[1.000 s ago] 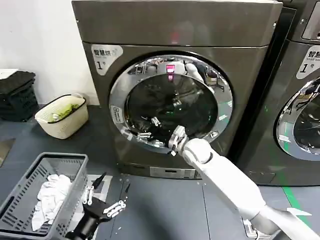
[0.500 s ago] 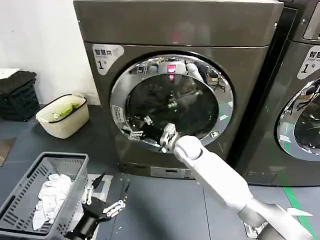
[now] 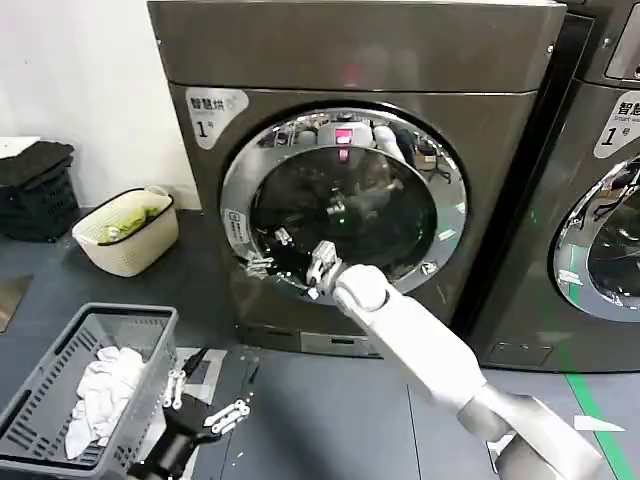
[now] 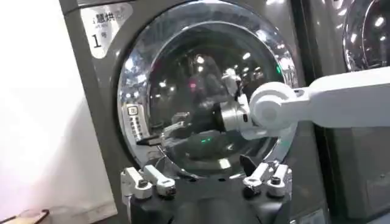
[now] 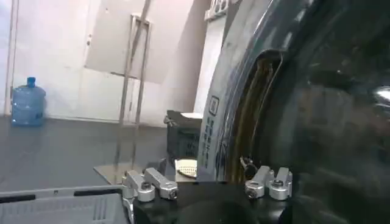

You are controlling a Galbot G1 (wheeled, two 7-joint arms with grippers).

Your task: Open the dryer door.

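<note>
Right hand (image 3: 318, 270) sits at the lower-left chrome rim of the dryer door (image 3: 345, 205) (can't tell its grip), left hand (image 3: 205, 395) spread wide down low.

My right gripper (image 3: 318, 268) is further toward my left along the lower chrome rim of the dryer door (image 3: 343, 205) than a second ago, and slightly higher. Its forearm stretches further across the machine's front, and its reflection in the glass shifts likewise.
</note>
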